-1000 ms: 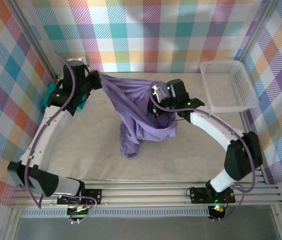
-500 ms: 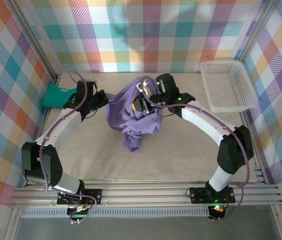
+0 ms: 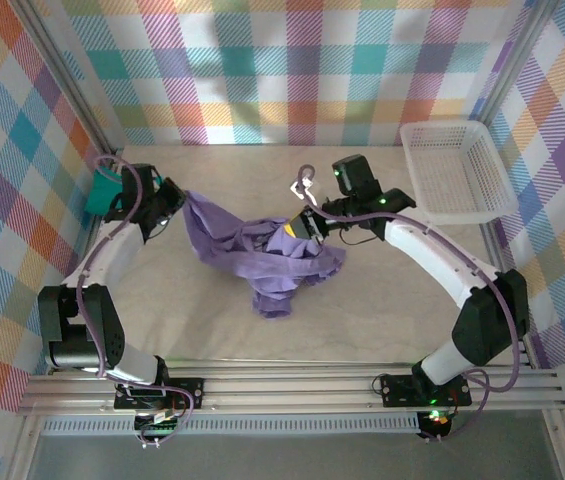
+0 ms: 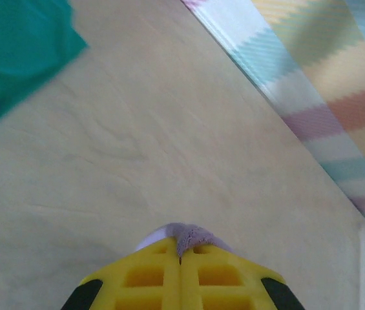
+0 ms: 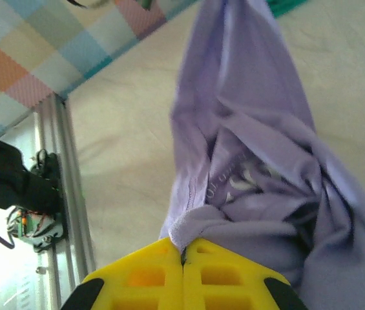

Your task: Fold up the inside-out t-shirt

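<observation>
The inside-out t-shirt (image 3: 262, 255), lavender-purple, hangs bunched between my two grippers over the middle of the table, its lower part trailing onto the surface. My left gripper (image 3: 174, 200) is shut on one edge of the cloth; a small tuft of t-shirt (image 4: 185, 234) pokes out between its yellow fingers (image 4: 145, 274). At the shirt's right side my right gripper (image 3: 300, 226) is shut on another fold. In the right wrist view the t-shirt (image 5: 260, 168) drapes away from that gripper (image 5: 183, 248), showing faint white lettering (image 5: 234, 177).
A teal-green garment (image 3: 102, 190) lies at the far left behind the left arm and shows as a teal-green garment (image 4: 14, 58) in the left wrist view. A white basket (image 3: 457, 170) stands at the back right. Checked walls enclose the table.
The left gripper has come down with the shirt and moved toward the front, and the right one has stayed about where it was. The cloth now hangs lower and wider.
</observation>
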`<action>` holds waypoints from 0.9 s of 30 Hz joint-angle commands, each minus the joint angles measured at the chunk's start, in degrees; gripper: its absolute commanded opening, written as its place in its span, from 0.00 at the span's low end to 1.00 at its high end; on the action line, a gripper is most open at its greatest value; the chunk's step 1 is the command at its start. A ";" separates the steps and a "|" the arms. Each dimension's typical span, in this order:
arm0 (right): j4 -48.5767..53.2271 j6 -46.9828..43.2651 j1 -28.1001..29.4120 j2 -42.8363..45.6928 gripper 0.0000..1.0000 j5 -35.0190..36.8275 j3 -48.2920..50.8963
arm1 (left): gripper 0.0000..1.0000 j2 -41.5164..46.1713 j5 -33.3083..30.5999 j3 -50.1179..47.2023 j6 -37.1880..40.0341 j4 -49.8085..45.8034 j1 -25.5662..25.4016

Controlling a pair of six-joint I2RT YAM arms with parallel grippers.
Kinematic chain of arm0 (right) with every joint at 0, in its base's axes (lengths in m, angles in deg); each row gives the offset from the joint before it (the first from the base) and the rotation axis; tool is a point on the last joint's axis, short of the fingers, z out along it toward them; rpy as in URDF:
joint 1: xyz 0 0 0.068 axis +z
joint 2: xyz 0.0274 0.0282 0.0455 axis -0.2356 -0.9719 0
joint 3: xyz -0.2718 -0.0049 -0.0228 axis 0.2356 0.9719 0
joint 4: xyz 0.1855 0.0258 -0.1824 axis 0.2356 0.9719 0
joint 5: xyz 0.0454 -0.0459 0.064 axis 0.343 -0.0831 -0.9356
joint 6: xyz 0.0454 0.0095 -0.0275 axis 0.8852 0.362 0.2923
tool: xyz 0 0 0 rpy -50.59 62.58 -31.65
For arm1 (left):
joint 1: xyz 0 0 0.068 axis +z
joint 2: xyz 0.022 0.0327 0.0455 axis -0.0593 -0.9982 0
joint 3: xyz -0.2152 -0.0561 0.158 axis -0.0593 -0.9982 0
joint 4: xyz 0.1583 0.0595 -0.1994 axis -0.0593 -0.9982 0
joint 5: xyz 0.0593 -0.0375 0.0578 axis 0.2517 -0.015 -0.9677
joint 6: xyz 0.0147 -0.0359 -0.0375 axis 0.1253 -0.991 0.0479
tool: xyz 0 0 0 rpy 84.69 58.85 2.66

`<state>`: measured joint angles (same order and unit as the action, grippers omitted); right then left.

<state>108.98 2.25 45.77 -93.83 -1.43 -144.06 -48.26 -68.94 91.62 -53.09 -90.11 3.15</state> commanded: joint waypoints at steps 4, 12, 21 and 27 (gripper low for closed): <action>-24.01 15.67 -4.06 3.67 0.00 -4.83 -7.00 | 0.00 -1.01 1.29 -10.32 -0.10 4.74 -1.46; -37.45 24.53 -10.08 3.90 0.00 -15.50 -8.02 | 0.17 2.25 4.50 -23.91 0.95 9.21 -10.28; -4.80 -8.63 -10.69 6.51 0.00 -23.08 -5.83 | 0.80 20.35 2.88 -25.27 2.91 11.75 -14.78; -2.19 -11.08 -11.14 5.76 0.00 -23.91 -3.51 | 0.91 7.86 9.68 -12.70 9.99 7.95 -22.19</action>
<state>103.45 -2.87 34.95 -89.59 -21.60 -147.55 -35.80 -62.77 74.64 -48.39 -80.29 -15.58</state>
